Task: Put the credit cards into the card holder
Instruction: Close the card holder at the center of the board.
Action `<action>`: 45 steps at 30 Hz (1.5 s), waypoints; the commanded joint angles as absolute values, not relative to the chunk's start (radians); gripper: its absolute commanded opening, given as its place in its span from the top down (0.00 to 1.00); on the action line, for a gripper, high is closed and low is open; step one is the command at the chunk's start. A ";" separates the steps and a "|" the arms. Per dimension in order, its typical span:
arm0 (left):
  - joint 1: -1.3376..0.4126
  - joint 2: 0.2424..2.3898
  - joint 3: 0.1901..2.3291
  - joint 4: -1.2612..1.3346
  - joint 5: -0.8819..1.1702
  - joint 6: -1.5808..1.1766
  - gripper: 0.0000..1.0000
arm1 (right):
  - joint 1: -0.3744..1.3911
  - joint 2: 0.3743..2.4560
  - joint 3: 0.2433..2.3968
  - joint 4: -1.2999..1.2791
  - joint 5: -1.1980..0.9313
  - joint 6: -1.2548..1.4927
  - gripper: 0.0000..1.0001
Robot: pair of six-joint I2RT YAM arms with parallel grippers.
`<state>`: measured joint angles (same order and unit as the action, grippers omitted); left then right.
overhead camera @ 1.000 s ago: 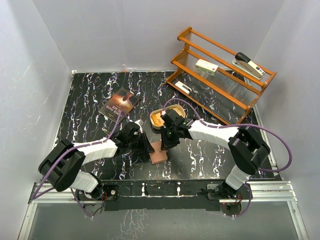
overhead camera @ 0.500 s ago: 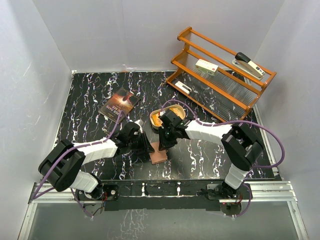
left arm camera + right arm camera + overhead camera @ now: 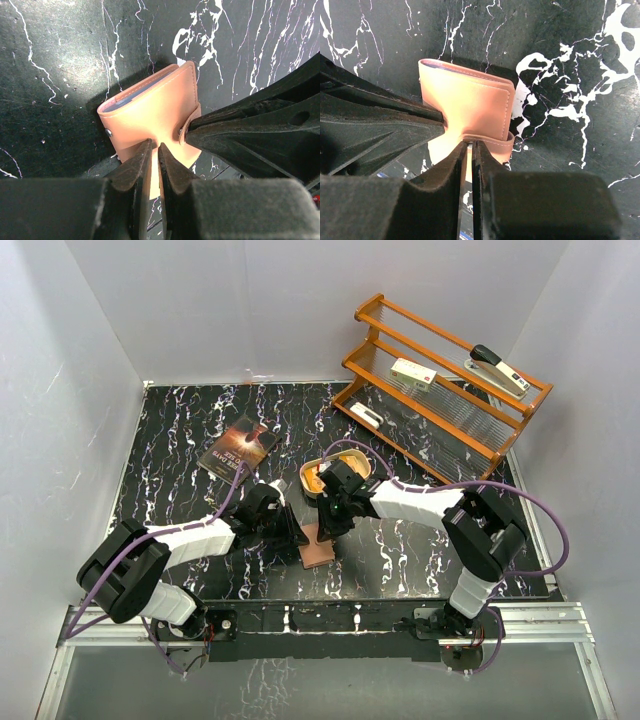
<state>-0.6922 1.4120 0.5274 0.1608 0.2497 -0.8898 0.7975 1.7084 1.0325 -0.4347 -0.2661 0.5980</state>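
Note:
The card holder (image 3: pixel 319 548) is a reddish-brown leather wallet, folded, on the black marble table between my two grippers. It sits in the middle of the left wrist view (image 3: pixel 150 110) and the right wrist view (image 3: pixel 470 102). A bluish credit card edge (image 3: pixel 131 93) shows inside the fold; it also shows in the right wrist view (image 3: pixel 442 67). The other cards are hidden. My left gripper (image 3: pixel 154 150) is shut on the wallet's near flap. My right gripper (image 3: pixel 469 146) is shut on the snap tab (image 3: pixel 492 142) from the opposite side. In the top view the left gripper (image 3: pixel 298 537) and right gripper (image 3: pixel 325 530) meet at the wallet.
A tan oval tin (image 3: pixel 318 476) lies just behind the right gripper. A dark paperback book (image 3: pixel 238 447) lies at the back left. A wooden rack (image 3: pixel 440 390) at the back right holds a stapler (image 3: pixel 498 368) and a white box (image 3: pixel 413 374).
The right gripper has shifted slightly left toward the wallet. The left arm and the wallet have stayed in place.

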 commanded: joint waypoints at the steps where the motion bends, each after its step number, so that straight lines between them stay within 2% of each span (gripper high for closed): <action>1: -0.701 1.402 0.514 0.097 0.235 -0.870 0.90 | 0.816 1.722 1.032 -0.384 -0.292 0.584 0.92; 27: -0.701 1.399 0.514 0.100 0.237 -0.871 0.90 | 0.890 1.846 1.056 -0.556 -0.076 0.611 0.96; 41: -0.701 1.376 0.513 0.092 0.230 -0.876 0.90 | 0.914 1.930 1.020 -0.554 -0.081 0.622 0.96; 43: -0.701 1.360 0.528 0.061 0.209 -0.869 0.86 | 0.914 1.916 1.047 -0.567 -0.076 0.617 0.96; 45: -0.701 1.319 0.553 0.016 0.165 -0.858 0.78 | 0.914 1.897 1.080 -0.589 -0.067 0.607 0.95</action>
<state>-0.6937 1.3891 0.5251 0.1337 0.2382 -0.8879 0.8688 1.7813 1.1145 -0.5228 -0.1402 0.6292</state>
